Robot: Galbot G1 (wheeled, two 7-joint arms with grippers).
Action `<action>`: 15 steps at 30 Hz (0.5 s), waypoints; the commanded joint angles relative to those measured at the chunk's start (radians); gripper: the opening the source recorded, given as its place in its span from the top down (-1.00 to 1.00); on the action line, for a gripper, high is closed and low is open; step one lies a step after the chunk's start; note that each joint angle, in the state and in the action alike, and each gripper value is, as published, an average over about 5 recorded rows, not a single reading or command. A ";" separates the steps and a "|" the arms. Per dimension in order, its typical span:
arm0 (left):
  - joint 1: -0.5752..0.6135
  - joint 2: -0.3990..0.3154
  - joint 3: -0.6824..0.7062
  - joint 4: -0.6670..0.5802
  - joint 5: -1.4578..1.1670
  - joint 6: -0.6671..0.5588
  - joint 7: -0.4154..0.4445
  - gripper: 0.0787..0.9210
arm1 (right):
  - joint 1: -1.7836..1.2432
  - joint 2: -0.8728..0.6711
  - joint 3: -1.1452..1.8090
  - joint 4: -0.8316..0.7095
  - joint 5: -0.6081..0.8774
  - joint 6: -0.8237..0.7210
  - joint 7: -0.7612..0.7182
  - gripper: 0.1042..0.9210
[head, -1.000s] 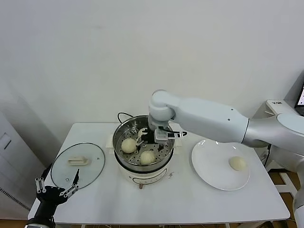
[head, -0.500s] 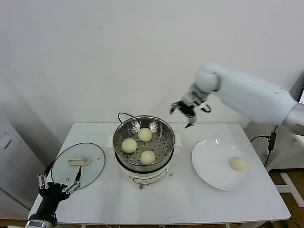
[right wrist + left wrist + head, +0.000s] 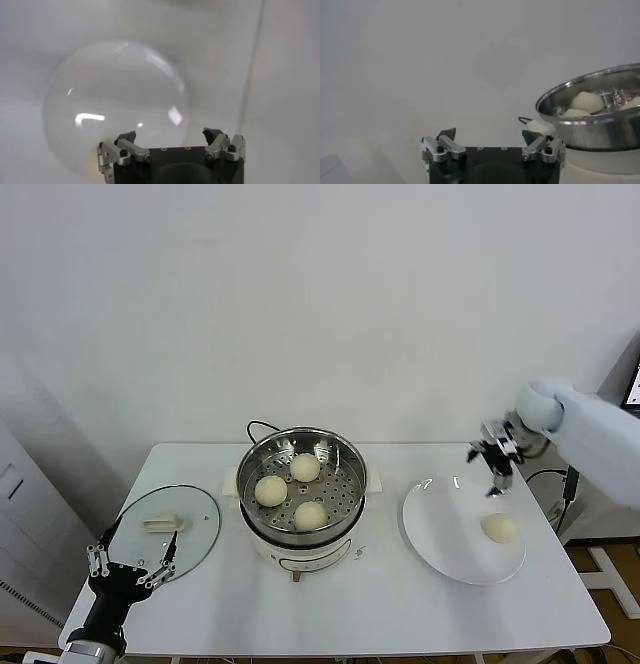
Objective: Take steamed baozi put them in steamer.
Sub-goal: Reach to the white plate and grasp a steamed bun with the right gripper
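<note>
Three cream-white baozi (image 3: 306,467) (image 3: 270,490) (image 3: 311,515) lie in the shiny steel steamer (image 3: 262,454) on its white cooker base at the table's middle. A fourth baozi (image 3: 499,528) lies on the white plate (image 3: 440,534) at the right. My right gripper (image 3: 495,464) is open and empty, in the air above the plate's far edge, just beyond that baozi. In the right wrist view the plate (image 3: 115,95) fills the left and middle of the frame beyond the open gripper (image 3: 171,135). My left gripper (image 3: 132,565) is open and parked well above the table's front left; its view shows the steamer (image 3: 600,125) with baozi (image 3: 587,101) inside.
A round glass lid (image 3: 130,554) with a cream handle (image 3: 160,523) lies on the table left of the steamer. A black cord (image 3: 258,425) runs behind the cooker. The white table (image 3: 380,604) stands against a white wall; equipment stands off its right edge.
My right gripper left a baozi in the steamer, rose out empty and swung right to above the plate's far edge. The steamer went from two baozi in full view to three.
</note>
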 commanded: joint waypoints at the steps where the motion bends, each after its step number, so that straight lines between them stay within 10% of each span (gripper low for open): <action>1: -0.001 0.008 0.003 0.003 0.007 0.003 0.000 -0.77 | -0.210 -0.082 0.135 -0.043 -0.076 -0.034 0.019 -0.76; 15: 0.026 -0.005 -0.016 0.000 0.000 -0.015 0.002 -0.77 | -0.245 -0.013 0.137 -0.074 -0.092 -0.041 0.070 -0.75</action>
